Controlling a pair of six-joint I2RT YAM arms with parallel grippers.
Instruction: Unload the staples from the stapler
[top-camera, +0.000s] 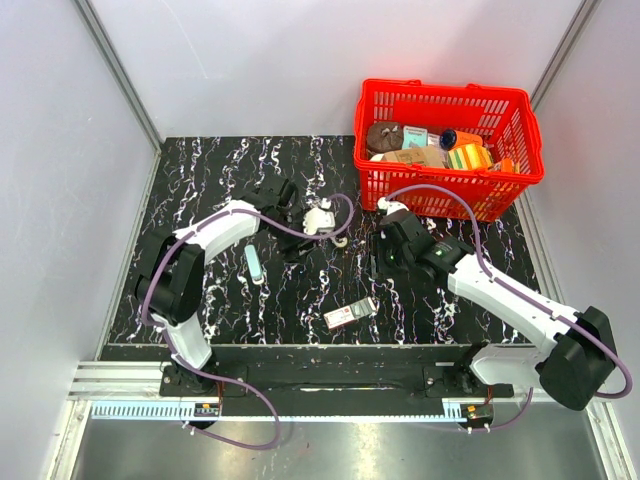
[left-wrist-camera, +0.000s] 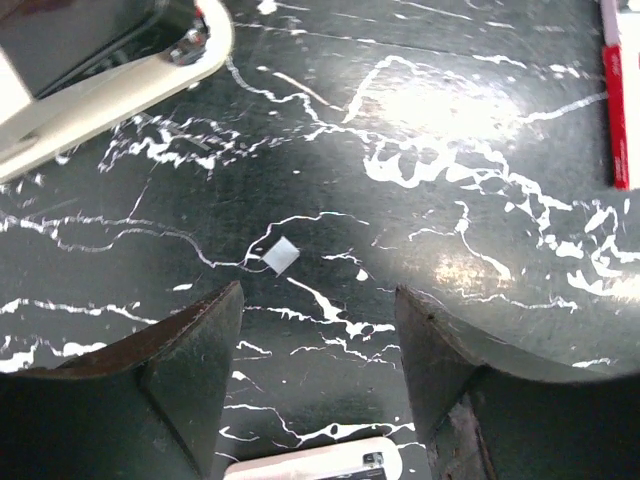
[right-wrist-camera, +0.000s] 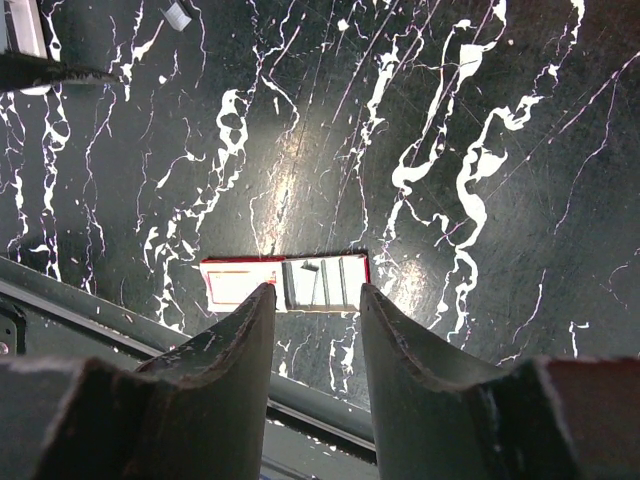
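White arms (top-camera: 225, 228) — black joints (top-camera: 170, 285), purple cables (top-camera: 430, 190).

Basket (top-camera: 500, 200) far right; stapler (top-camera: 254, 266) left; box (top-camera: 350, 314) front centre, seemingly flat.

table (top-camera: 200, 180) showing black with white marble veins | basket (top-camera: 450, 92) red | arms (top-camera: 225, 228) white, black joints | cables (top-camera: 430, 187) purple | box (top-camera: 350, 313) pink-and-white | stapler (top-camera: 254, 265) pale blue | left gripper (left-wrist-camera: 318, 293) black
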